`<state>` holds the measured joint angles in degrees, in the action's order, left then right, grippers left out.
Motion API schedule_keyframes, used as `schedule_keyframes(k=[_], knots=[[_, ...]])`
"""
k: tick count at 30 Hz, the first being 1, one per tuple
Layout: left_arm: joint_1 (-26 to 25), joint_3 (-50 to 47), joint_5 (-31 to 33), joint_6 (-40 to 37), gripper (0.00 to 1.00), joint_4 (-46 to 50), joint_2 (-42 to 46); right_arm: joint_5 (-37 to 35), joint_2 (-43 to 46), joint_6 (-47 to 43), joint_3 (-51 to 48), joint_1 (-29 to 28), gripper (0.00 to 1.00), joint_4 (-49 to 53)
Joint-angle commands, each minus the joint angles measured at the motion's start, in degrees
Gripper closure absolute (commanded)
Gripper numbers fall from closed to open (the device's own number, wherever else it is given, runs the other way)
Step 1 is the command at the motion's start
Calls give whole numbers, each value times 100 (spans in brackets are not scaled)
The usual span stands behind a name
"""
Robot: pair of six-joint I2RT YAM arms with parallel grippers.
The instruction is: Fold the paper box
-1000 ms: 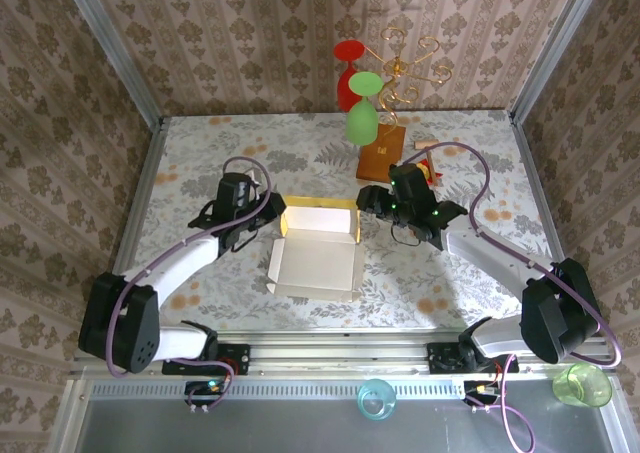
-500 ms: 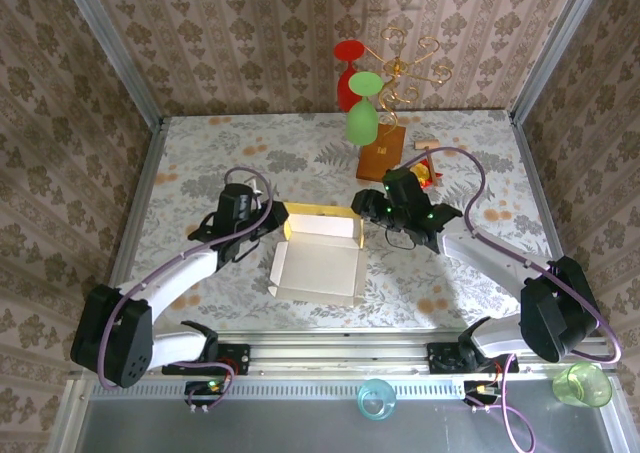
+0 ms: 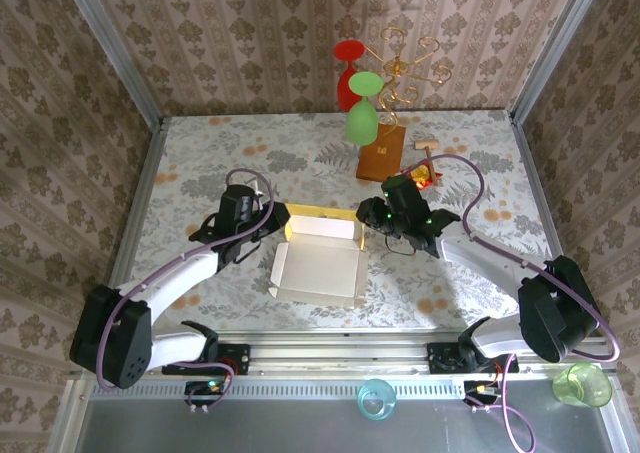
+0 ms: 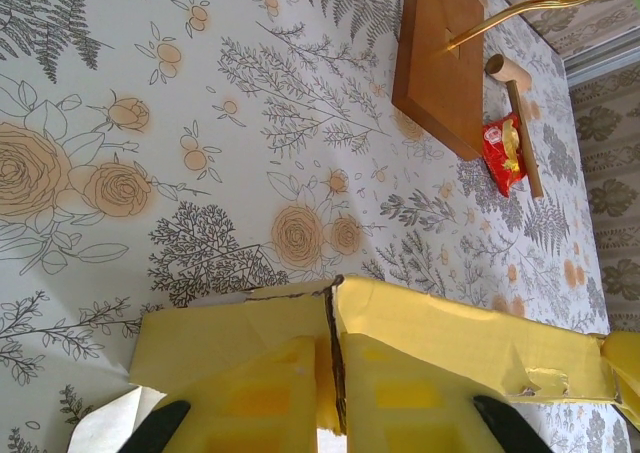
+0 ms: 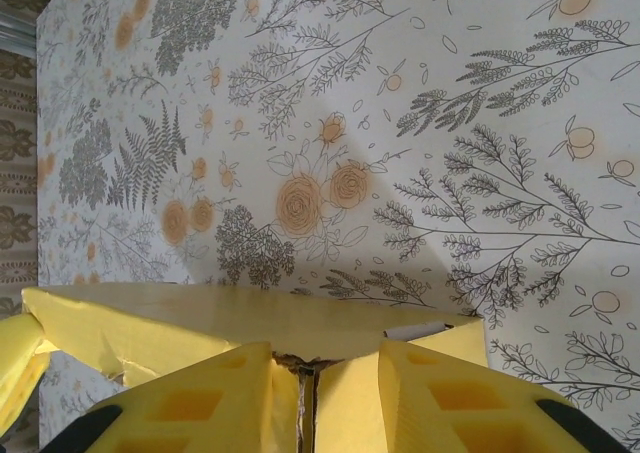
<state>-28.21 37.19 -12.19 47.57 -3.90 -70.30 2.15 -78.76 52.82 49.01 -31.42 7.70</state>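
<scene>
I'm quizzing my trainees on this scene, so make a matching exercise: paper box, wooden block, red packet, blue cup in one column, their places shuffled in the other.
1 paper box
2 wooden block
3 red packet
4 blue cup

A right of the wooden block
B near edge of the top view
C middle of the table, white inside up
D far side, bearing the wire stand

Pairs: 1-C, 2-D, 3-A, 4-B

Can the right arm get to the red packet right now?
Probably: the right gripper is part open around the paper box at its far corner; the red packet lies just beyond it.
</scene>
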Motion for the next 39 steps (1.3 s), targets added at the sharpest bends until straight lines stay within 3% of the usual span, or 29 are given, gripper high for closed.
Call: schedule_keyframes(k=[1,8,17,23,30,35,39], knots=[[-9,-111,80,42,88,212,27,-113,4,80,-174,-22,65,355],[5,109,94,-13,87,230,-119,-180,149,-181,11,-22,65,548],[113,553,27,-248,87,584,-353,-404,455,-657,292,-22,49,868],[329,1193,-165,-484,81,1111,-912,-707,611,-1554,402,-57,45,1275],[386,2734,65,-717,56,2288,-1920,-804,454,-1740,632,-57,43,1674],[413,3744,250,-592,53,2799,-2280,-662,66,-1639,733,-66,43,1755],[425,3918,198,-355,52,2794,-2247,-607,36,-1627,687,-251,44,1680]])
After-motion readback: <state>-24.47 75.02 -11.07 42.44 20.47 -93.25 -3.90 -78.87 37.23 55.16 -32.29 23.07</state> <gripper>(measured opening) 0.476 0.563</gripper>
